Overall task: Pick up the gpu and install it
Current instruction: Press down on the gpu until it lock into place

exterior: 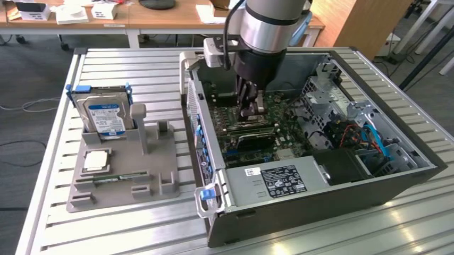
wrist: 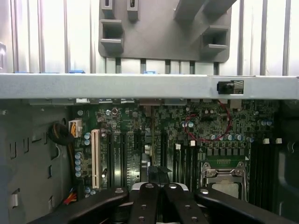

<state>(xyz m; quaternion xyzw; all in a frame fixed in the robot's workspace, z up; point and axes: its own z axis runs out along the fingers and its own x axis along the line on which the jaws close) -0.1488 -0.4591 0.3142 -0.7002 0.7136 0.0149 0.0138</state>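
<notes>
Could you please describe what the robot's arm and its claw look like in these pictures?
The arm is a thick silver-grey cylinder with a light blue joint cap. A black cable runs down beside it past a small pale box. The claw has a black body and black linked fingers with visible round pivot pins.

A slatted aluminium table point(exterior: 142, 69) carries a grey parts holder point(exterior: 120, 175) towards the exterior view's left and, just beside it, an open computer case point(exterior: 319, 207).

One open computer case point(exterior: 312, 207), one hard drive point(exterior: 104, 116), one grey holder point(exterior: 152, 175)
</notes>
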